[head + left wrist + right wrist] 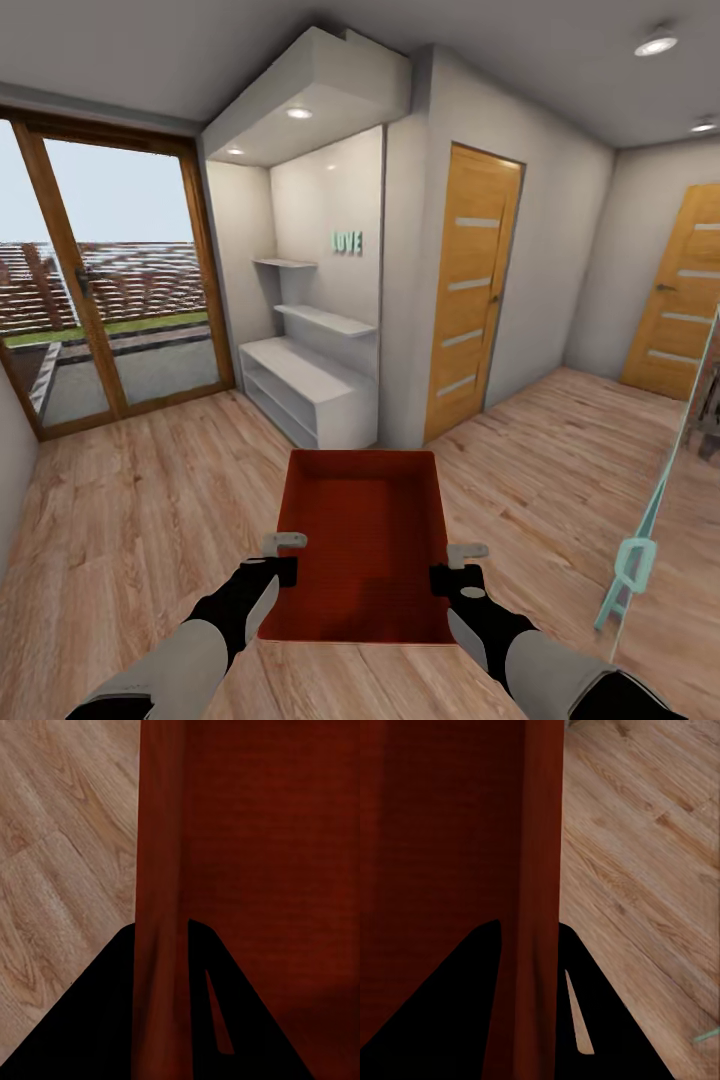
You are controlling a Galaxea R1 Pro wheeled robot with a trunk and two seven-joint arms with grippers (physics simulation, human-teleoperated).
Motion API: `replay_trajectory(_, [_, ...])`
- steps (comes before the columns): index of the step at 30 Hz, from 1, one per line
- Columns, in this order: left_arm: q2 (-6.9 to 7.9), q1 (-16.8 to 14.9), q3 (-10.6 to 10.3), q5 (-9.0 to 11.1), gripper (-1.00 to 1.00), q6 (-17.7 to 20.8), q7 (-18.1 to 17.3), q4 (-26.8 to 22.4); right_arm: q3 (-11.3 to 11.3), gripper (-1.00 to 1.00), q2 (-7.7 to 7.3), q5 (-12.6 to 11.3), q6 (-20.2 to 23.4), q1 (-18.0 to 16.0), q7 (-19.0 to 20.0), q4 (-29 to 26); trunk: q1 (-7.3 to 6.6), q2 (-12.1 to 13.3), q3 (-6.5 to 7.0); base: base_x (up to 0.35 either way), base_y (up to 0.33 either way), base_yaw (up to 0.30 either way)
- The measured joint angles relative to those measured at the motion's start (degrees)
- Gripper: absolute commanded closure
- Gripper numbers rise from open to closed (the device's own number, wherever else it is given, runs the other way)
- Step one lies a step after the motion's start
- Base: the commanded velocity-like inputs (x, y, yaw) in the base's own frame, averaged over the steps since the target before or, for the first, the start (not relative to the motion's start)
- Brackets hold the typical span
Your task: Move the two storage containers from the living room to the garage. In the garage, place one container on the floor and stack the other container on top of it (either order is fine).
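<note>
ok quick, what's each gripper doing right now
left gripper: shut on the storage container, left wall
right gripper: shut on the same container, right wall

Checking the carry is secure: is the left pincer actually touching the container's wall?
Touching. In the left wrist view the left pincer straddles the storage container wall, its dark outer finger against the wall and a gap at the inner finger.

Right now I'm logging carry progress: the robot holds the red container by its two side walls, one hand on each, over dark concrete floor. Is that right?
Not quite. The container is held by both side walls, left hand and right hand, but the floor beneath is light wood plank, not dark concrete, as the head view shows.
</note>
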Motion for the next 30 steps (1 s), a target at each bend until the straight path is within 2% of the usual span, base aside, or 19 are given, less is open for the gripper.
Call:
replay_trajectory(7, [0.03,0.0,-0.1,0.1,1.0,0.0,0.0,-0.1,0.0,1.0,0.0,0.0,0.0,0.0,-0.1,-0.1,0.0,0.0,0.0,0.322,0.0,-0.028])
replay_trajectory(19, [0.06,0.0,-0.1,0.1,1.0,0.0,0.0,0.2,0.0,1.0,0.07,0.1,0.0,0.0,-0.1,0.1,0.0,0.0,0.0,0.322,0.0,-0.217])
replay_trajectory(30, [0.06,0.0,-0.1,0.1,1.0,0.0,0.0,0.0,0.0,1.0,0.04,0.0,0.0,0.0,-0.1,0.0,0.0,0.0,0.0,0.322,0.0,-0.017])
